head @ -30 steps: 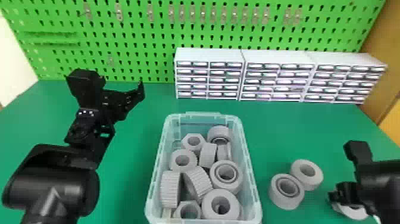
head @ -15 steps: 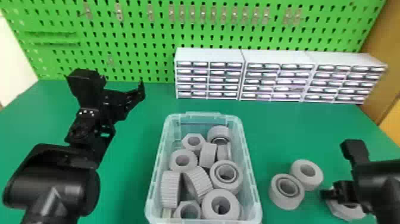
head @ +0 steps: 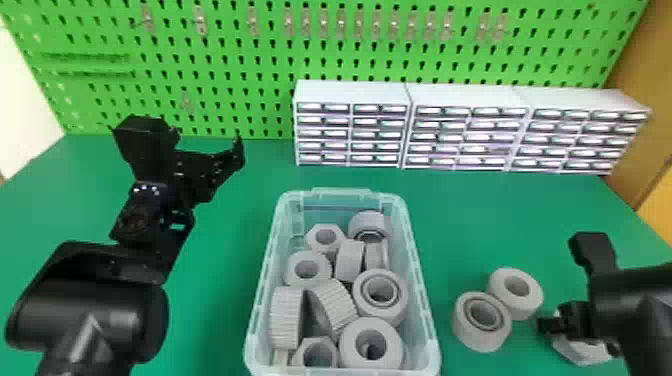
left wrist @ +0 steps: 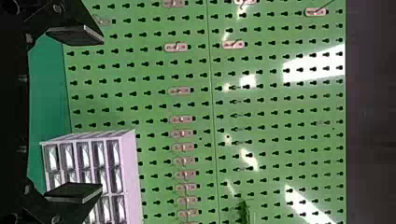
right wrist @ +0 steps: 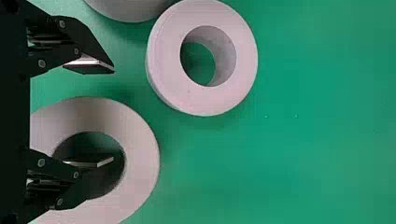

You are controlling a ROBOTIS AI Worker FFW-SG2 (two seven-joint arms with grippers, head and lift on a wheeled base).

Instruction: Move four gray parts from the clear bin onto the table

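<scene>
Your right hand [right wrist: 109,115], spread, likely has just let go of one gray part [right wrist: 142,158] on the table; your left hand [left wrist: 101,114] idles, spread.

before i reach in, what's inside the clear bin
The clear bin holds gray parts lying close together: round ones with holes, six-sided ones and ribbed ones. Anything beneath them is covered, so I can't tell how many there are.

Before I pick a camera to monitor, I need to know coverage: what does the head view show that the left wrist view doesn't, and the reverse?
Head view: the bin with gray parts inside, three more on the table, the right gripper.
Left wrist view: a seam across the pegboard, a dark area past its edge.
Both: table, pegboard, hooks, drawers, left gripper.
</scene>
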